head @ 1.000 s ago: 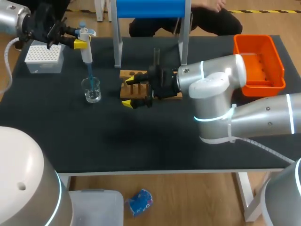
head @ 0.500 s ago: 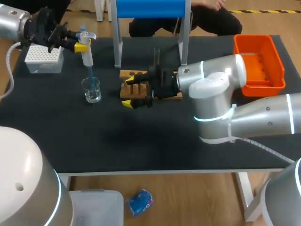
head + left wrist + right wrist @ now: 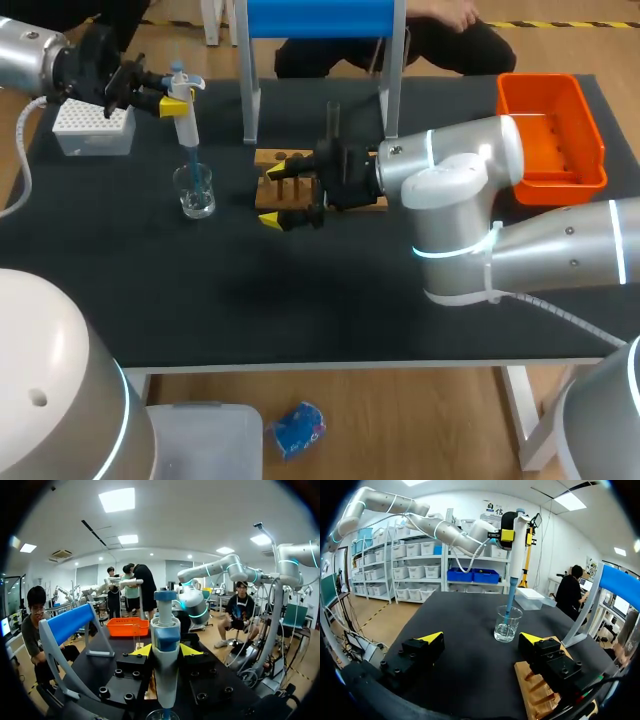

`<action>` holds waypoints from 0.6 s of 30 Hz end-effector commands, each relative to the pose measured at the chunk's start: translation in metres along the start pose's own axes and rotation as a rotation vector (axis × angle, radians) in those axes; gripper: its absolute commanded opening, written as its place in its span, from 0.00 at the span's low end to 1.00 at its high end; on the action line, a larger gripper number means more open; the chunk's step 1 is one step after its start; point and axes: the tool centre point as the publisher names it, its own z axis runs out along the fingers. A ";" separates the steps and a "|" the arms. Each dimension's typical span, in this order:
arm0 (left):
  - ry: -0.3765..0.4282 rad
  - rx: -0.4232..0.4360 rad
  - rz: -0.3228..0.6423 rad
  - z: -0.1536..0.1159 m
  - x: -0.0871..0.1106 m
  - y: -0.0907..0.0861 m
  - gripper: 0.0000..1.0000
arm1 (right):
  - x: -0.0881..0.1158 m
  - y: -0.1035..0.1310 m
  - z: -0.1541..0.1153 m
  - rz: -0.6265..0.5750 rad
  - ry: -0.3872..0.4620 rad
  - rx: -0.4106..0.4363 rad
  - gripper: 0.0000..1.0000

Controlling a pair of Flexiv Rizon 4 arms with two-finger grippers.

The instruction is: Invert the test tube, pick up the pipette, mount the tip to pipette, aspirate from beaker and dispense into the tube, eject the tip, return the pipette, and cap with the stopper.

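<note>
In the head view's upper left, the left gripper (image 3: 168, 98) clamps the pipette (image 3: 184, 112) between its fingers, upright with its tip down in the beaker (image 3: 195, 190), a dip shown plainly by the right wrist view too, while the right gripper (image 3: 280, 196) gapes wide and empty at the wooden rack (image 3: 272, 158) mid-frame.

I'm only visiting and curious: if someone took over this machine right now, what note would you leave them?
Left pincer: shut on the pipette, whose blue tip dips into the beaker.
Right pincer: open and empty, at the wooden rack.
Done: pipette picked up, tip mounted. I cannot make out the test tube or stopper.
Left: finish drawing liquid, dispense into the tube, eject the tip, return the pipette, cap.
</note>
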 end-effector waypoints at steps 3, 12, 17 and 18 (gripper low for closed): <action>0.011 0.005 -0.002 -0.002 -0.002 0.002 0.00 | 0.000 0.000 0.000 0.000 0.000 0.001 1.00; 0.011 0.005 -0.002 -0.002 -0.002 0.002 0.00 | 0.000 0.000 0.000 0.000 0.000 0.001 1.00; 0.011 0.005 -0.002 -0.002 -0.002 0.002 0.00 | -0.006 0.011 -0.004 -0.018 -0.020 0.061 1.00; 0.011 0.005 -0.002 -0.002 -0.002 0.002 0.00 | -0.008 0.015 -0.005 0.001 -0.017 0.058 1.00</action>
